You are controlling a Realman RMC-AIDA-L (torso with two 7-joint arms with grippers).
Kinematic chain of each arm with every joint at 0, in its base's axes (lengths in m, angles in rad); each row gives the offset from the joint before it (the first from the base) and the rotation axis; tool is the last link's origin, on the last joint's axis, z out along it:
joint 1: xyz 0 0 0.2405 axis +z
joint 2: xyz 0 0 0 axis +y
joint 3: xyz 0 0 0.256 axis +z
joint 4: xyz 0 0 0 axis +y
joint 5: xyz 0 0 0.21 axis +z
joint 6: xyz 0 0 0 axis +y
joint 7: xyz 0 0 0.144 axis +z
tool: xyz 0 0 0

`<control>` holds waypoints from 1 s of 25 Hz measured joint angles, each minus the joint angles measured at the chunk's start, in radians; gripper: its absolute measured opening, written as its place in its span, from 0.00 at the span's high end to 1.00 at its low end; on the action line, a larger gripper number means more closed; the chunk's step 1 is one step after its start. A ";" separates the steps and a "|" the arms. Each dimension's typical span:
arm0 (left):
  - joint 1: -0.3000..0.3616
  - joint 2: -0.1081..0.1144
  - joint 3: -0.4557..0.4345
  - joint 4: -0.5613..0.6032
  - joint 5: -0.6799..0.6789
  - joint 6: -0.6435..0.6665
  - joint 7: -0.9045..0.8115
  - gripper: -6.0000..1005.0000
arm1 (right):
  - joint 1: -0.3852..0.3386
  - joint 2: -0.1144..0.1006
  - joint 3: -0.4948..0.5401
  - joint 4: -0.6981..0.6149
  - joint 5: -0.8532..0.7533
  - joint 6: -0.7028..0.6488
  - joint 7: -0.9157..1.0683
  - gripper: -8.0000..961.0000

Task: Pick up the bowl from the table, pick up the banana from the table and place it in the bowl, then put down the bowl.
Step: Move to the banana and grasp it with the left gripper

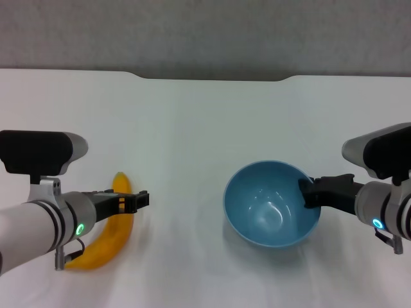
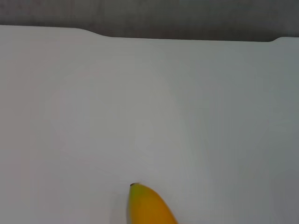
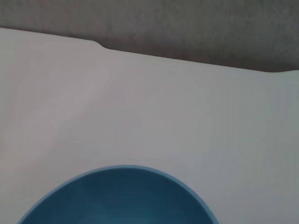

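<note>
1. Bowl (image 1: 272, 204): right hand (image 1: 309, 191) is clamped on its right-side rim, one finger inside the wall. The bowl tilts, opening facing up and toward the robot; looks held just off the bench (image 1: 205, 115), though I can't tell whether its base touches.
2. Left hand (image 1: 138, 200): sits over the upper half of the banana (image 1: 110, 234), fingers pointing toward the bowl. They're apart, not closed on the fruit.
3. Banana lies on the bench at the robot's left, long axis running from near-left to far, dark tip at the far end. The left hand crosses that axis, so it looks lined up for a grasp across the body.
4. Key relation: the bowl is well apart from the banana, directly to the right of the left hand. The left arm is nearer the banana, the right arm has the bowl.
5. Nothing stands between them. Only a notch in the bench's far edge, well out of the path.
</note>
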 joint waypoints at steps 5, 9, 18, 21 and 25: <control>-0.004 0.000 0.002 0.027 0.001 0.008 -0.001 0.26 | -0.010 -0.001 0.003 0.011 0.000 -0.001 0.000 0.95; -0.013 0.000 0.006 0.062 0.001 0.025 -0.004 0.25 | -0.012 0.000 0.003 0.014 0.000 -0.002 -0.006 0.95; -0.027 0.000 0.006 0.108 0.004 0.042 -0.012 0.25 | -0.012 0.000 -0.002 0.016 0.000 -0.002 -0.007 0.95; -0.037 0.000 0.006 0.127 0.003 0.043 -0.013 0.25 | -0.012 0.000 -0.003 0.018 0.000 -0.002 -0.007 0.95; -0.051 0.000 0.008 0.152 0.001 0.043 -0.014 0.25 | -0.012 0.000 -0.004 0.021 0.000 -0.002 -0.008 0.95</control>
